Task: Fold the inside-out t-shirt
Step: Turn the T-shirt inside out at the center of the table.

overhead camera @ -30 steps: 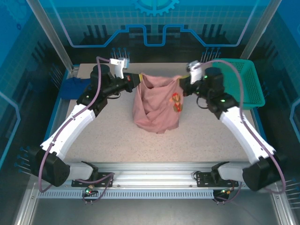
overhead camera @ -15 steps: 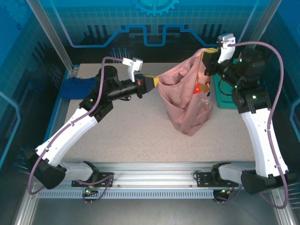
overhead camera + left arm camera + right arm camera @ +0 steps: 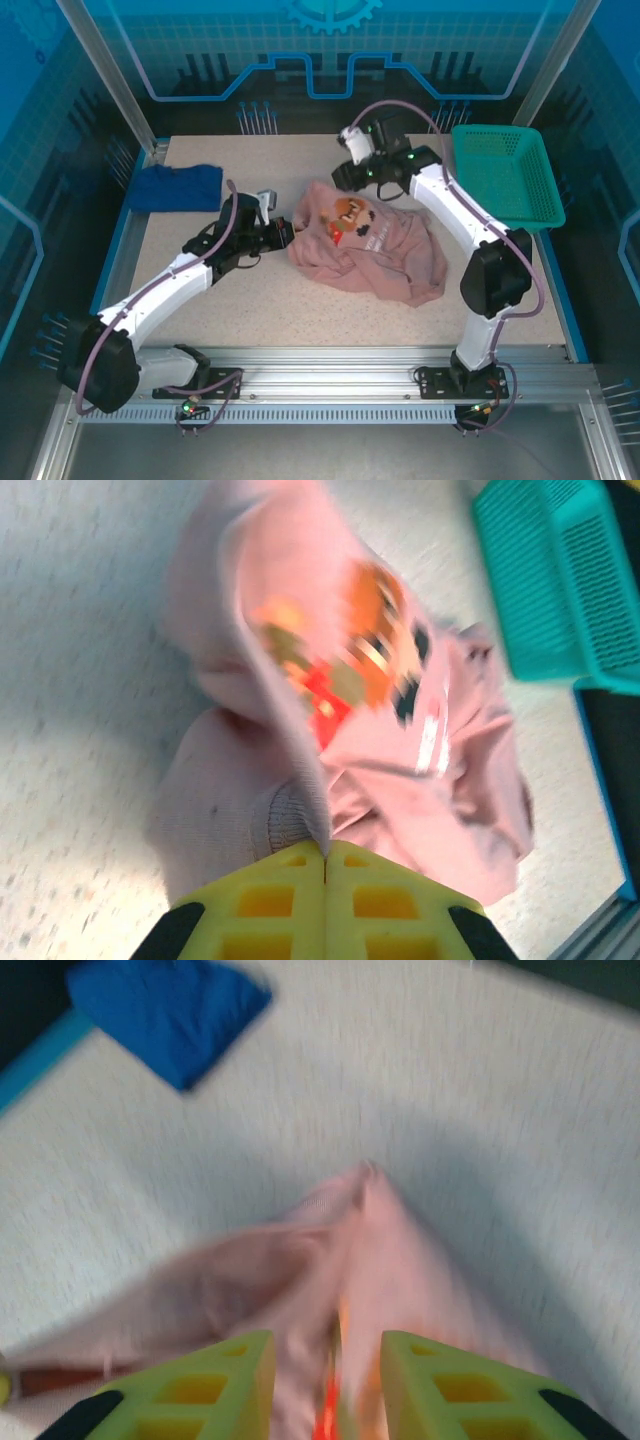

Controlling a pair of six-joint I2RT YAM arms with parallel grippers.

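Observation:
The dusty-pink t-shirt (image 3: pixel 372 250) lies crumpled in a heap on the middle of the table, its orange-red print (image 3: pixel 347 214) facing up near the back left of the heap. My left gripper (image 3: pixel 287 232) is well above the table at the shirt's left edge, shut on a ribbed hem of the t-shirt (image 3: pixel 300 770) right at its tips (image 3: pixel 325 852). My right gripper (image 3: pixel 340 180) hovers just behind the shirt's back edge. In its wrist view the right gripper (image 3: pixel 326 1345) stands open, with a blurred pink fold (image 3: pixel 350 1250) running loosely between the fingers.
A dark blue cloth (image 3: pixel 178 186) lies at the back left of the table, also the blue cloth (image 3: pixel 165 1010) in the right wrist view. A teal basket (image 3: pixel 505 180) stands at the back right, its corner (image 3: pixel 560 570) close to the shirt.
The shirt hung stretched in the air between both grippers; now it lies on the table. Right gripper opened and swung to the back centre. Left gripper came down partway, still holding.

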